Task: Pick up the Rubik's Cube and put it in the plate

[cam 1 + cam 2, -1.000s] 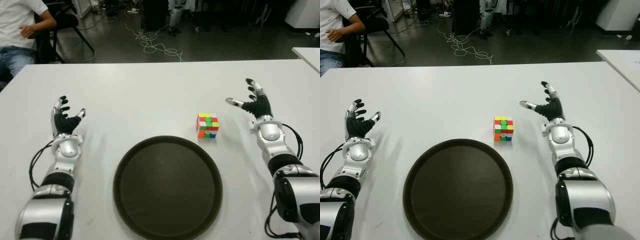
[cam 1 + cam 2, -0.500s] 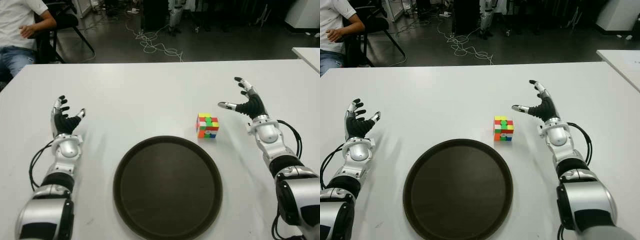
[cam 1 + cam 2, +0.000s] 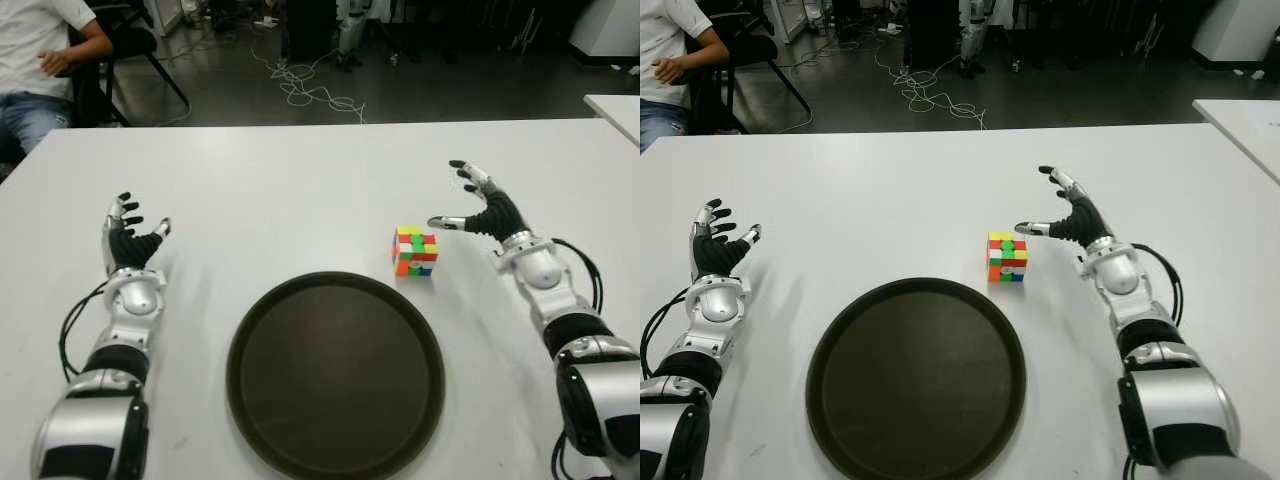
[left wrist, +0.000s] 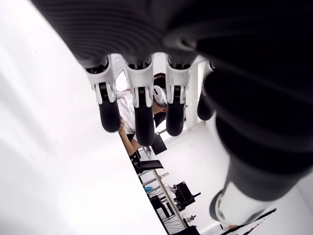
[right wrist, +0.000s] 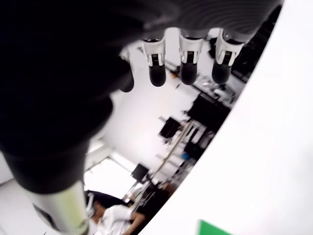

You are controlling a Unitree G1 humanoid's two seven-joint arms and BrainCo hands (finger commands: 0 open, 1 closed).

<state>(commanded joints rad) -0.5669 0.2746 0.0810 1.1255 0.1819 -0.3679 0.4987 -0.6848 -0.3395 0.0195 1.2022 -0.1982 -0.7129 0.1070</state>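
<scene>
Reaching w/ right hand [image 3: 487, 212], fingers spread, thumb just beside Rubik's Cube [image 3: 415, 251] on table [image 3: 300, 190] behind plate [image 3: 335, 372], prob. shaping for a grasp; left hand [image 3: 128, 238] open, idle far left.

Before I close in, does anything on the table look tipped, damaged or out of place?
Nothing stands out. The Rubik's Cube sits flat beside the empty plate, the right robot hand open next to it.
</scene>
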